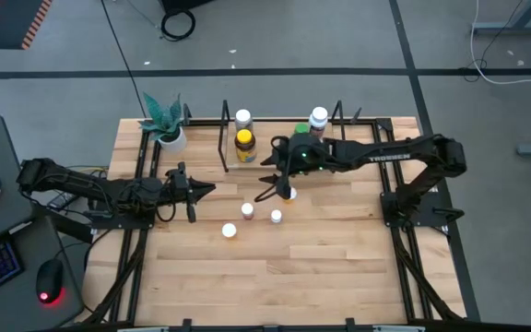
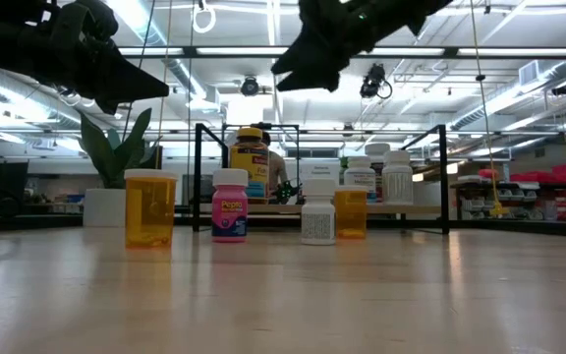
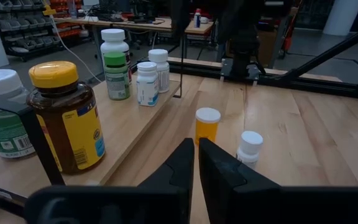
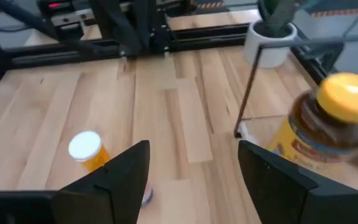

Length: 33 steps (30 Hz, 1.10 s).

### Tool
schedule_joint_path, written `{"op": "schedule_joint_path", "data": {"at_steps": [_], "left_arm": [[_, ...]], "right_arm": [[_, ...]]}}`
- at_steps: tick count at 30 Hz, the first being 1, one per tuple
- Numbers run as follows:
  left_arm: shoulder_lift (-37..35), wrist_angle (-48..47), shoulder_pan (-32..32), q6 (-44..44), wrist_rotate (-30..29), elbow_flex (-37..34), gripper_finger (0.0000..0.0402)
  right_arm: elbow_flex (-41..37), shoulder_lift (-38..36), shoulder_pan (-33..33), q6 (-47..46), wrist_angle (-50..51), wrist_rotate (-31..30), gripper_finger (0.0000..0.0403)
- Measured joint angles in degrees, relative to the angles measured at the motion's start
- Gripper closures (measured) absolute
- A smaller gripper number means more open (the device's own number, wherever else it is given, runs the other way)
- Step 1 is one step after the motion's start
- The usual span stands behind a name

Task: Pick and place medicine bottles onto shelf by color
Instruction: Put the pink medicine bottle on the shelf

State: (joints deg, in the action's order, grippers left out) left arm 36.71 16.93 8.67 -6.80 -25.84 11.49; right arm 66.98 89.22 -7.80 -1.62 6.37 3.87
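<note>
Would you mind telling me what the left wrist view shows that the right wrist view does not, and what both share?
Only the left wrist view shows the green-labelled bottle and two small white bottles on the shelf, plus a white-capped bottle on the table. Only the right wrist view shows the white plant pot. Both show the amber bottle with the yellow lid and an orange bottle with a white cap.

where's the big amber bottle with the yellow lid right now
In the high view the amber bottle stands on the shelf's left end, beside its left upright, a white-capped bottle just behind it.
</note>
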Motion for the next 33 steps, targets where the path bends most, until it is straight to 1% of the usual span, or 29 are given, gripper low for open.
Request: {"op": "schedule_joint_path", "data": {"at_steps": [5,10,15,20,26,33], "left_arm": [[0.0,0.0,0.0,0.0,0.0,0.0,0.0370],[0.0,0.0,0.0,0.0,0.0,0.0,0.0363],[0.0,0.0,0.0,0.0,0.0,0.0,0.0368],[0.0,0.1,0.0,0.0,0.0,0.0,0.0373],[0.0,0.2,0.0,0.0,0.0,0.0,0.0365],[0.0,0.2,0.0,0.0,0.0,0.0,0.0368]], "right_arm": [[6.7,3.4,0.4,4.0,4.7,0.4,0.0151],[10.6,5.8,0.5,6.1,9.7,2.1,0.0151],[14.0,7.6,0.8,6.2,13.8,2.5,0.0151],[14.9,7.2,1.8,6.7,15.2,3.4,0.0151],[14.9,7.0,2.7,8.0,20.1,3.2,0.0150],[14.9,7.0,3.5,9.3,23.6,3.2,0.0132]]}}
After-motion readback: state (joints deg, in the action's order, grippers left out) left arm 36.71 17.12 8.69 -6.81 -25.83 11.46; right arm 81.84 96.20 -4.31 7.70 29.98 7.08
